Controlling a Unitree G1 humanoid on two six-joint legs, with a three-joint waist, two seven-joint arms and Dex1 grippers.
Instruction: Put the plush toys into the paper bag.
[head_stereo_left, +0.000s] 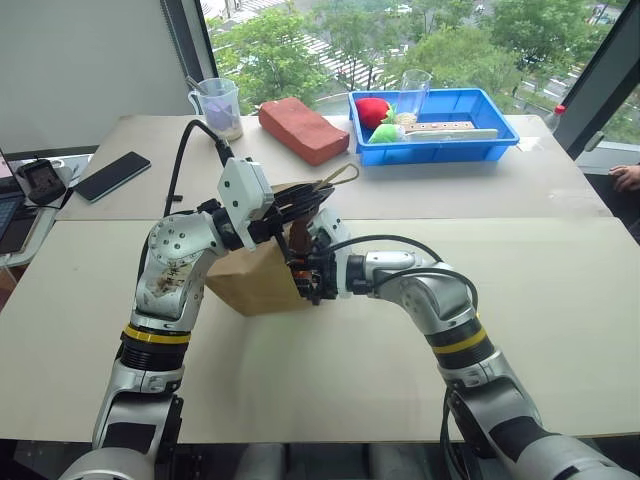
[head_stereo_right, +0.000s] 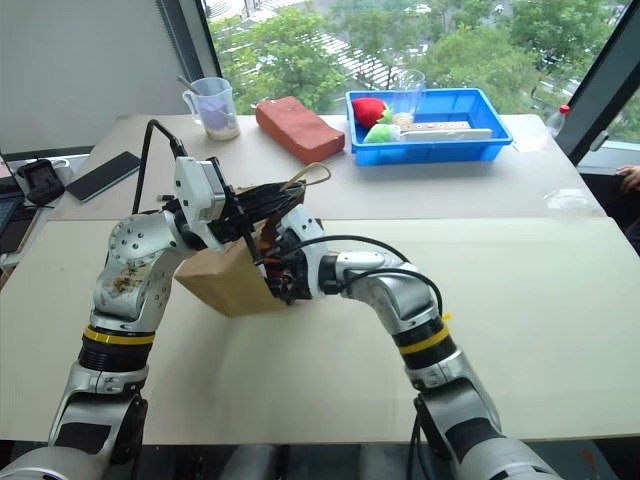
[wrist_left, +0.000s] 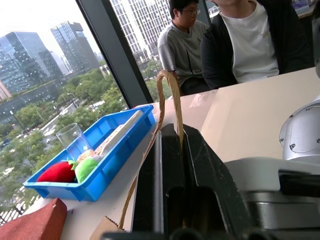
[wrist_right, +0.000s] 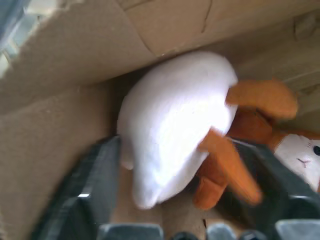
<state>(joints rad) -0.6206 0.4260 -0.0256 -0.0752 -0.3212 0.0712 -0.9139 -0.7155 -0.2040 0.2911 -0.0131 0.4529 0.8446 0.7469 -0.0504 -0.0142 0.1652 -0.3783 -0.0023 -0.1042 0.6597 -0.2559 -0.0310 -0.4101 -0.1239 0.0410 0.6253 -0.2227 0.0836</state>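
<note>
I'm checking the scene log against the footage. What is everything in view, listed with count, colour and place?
paper bag: one, brown, table centre
plush toys: two, white and orange-brown, inside bag
brick block: one, reddish, far table
blue tray: one, far table, holding red and green plush
measuring cup: one, clear, far left
phone: one, black, left
people: two, seated beyond table
left gripper: shut on bag handle
right gripper: open, inside bag

Two plush toys (wrist_right: 172, 125) in one paper bag (head_stereo_left: 250, 285), one blue tray (head_stereo_left: 440, 140) (two small plushes inside)
</note>
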